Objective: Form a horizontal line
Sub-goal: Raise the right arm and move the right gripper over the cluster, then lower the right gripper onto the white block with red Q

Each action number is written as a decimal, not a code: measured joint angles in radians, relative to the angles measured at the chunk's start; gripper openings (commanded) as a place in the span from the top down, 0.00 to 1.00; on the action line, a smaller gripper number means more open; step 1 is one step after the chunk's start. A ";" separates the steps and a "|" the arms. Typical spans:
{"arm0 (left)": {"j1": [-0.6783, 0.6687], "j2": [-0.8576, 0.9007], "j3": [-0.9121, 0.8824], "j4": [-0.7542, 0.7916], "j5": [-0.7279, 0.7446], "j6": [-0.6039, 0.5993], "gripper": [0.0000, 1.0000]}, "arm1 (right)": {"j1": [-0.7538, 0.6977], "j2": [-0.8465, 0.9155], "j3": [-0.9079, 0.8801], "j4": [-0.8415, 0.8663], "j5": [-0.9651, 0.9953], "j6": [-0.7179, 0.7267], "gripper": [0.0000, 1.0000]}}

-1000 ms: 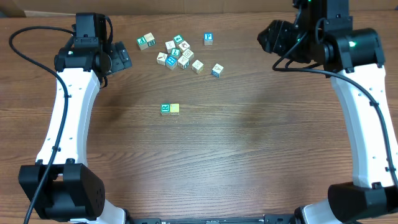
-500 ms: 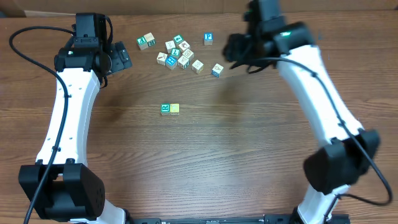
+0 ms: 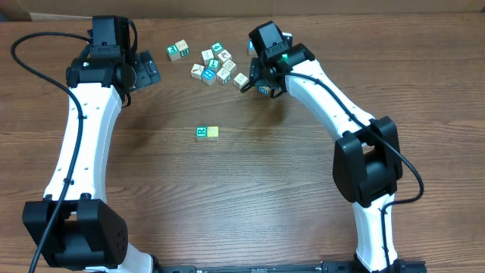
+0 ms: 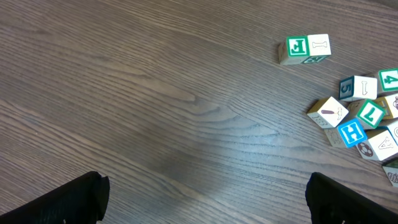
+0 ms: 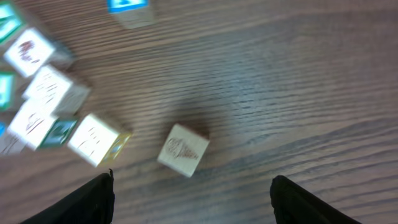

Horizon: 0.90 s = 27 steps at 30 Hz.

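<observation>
Near the far edge of the counter (image 3: 250, 197), the right end effector (image 5: 189, 202) hangs wide open and empty over a seemingly light, rigid wooden block (image 5: 183, 150), best pinched across opposite flat faces.

Overhead view bright, even and sharp; light from above, faint soft shadows on tabletop (image 3: 288, 174) beside the arms. Left wrist view sharp, evenly lit, blocks (image 4: 352, 133) crisp. Right wrist view motion-blurred throughout, blocks smeared worst at top left; soft dark shadow just above 1 lone block (image 5: 183, 150).
</observation>
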 measured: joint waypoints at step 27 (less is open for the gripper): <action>0.000 0.000 0.000 0.000 0.000 0.000 0.00 | -0.010 0.128 0.000 0.062 -0.035 0.136 0.68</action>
